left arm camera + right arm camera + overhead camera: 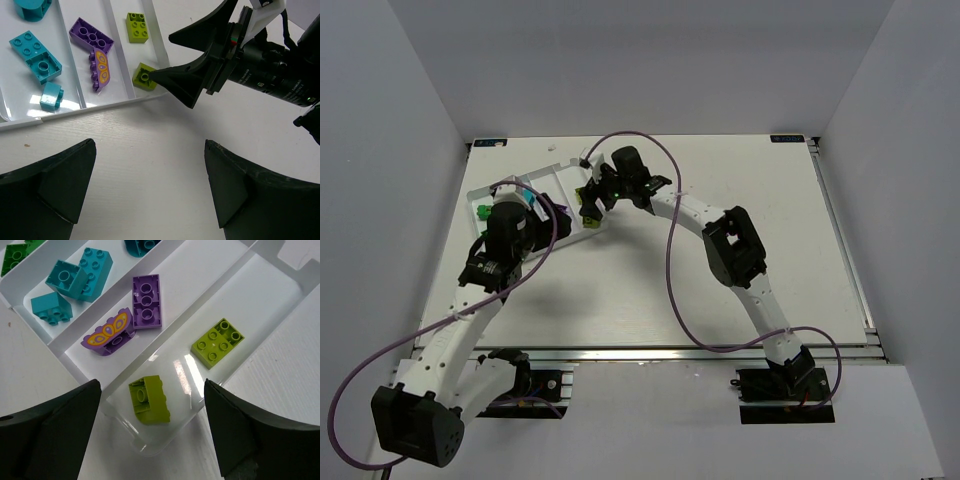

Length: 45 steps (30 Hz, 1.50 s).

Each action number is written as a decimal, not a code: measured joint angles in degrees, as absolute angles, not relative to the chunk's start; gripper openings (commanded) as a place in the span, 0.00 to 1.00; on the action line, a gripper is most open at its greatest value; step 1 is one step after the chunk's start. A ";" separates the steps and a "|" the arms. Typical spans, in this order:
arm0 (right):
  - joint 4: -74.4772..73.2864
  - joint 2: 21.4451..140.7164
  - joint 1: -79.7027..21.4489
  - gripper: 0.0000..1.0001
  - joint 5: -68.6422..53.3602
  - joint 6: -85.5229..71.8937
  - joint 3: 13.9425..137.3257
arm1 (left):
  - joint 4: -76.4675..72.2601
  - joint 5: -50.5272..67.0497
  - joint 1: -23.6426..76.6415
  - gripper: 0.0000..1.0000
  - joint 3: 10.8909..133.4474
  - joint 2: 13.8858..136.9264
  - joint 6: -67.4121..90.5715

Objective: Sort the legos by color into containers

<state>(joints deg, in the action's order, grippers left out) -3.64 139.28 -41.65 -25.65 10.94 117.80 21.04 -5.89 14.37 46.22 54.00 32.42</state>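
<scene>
Stretches left across the table (pixel 150 212) with elbow bent, nose-down over the near end of the white moulded tray (pixel 252 295), right pincer (pixel 151 383) spread wide. Directly below, between the matte black fingers but touching neither – a glossy lime brick (pixel 149 401), tipped on its side in the outermost slot, near a second lime brick (pixel 217 342) lying studs-up. Purple bricks (pixel 146 300) and teal bricks (pixel 92 270) in the neighbouring slots. Hovers over bare table just short of the tray with left pincer (pixel 150 145) equally spread.

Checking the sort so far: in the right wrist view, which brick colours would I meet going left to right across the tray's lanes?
green brick → teal bricks → purple bricks → lime bricks
</scene>
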 measured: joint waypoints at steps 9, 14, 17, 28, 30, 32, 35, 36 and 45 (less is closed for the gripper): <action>-4.62 131.90 -39.72 0.81 -29.87 17.41 109.34 | 20.45 -7.16 14.37 0.98 45.19 52.62 34.09; -8.62 123.52 -35.64 0.41 -35.03 20.49 106.10 | 18.48 -7.94 14.37 0.98 42.44 51.72 36.36; -11.16 119.22 -32.97 0.21 -36.60 21.34 104.95 | 17.02 -7.88 14.37 0.98 41.34 51.53 37.36; -18.41 115.85 -25.26 0.30 -34.28 19.57 99.61 | 11.75 -4.27 14.37 0.68 38.83 51.66 40.38; -19.42 115.85 -24.60 0.41 -32.25 18.87 99.61 | 10.96 -3.09 14.37 0.49 38.20 51.70 40.88; -19.92 115.87 -24.25 0.57 -29.82 17.93 99.61 | 10.63 -2.24 14.37 0.47 37.78 51.75 41.06; -20.14 116.16 -24.12 0.73 -25.58 16.29 99.66 | 10.22 -1.45 14.37 0.65 37.52 51.72 41.06; -20.43 116.51 -24.12 0.74 -23.86 15.59 100.01 | 10.24 -1.34 14.37 0.76 37.45 51.70 41.28; -21.85 125.29 -24.18 0.74 -10.70 7.73 104.73 | 10.28 -1.30 14.37 0.82 36.69 50.74 42.48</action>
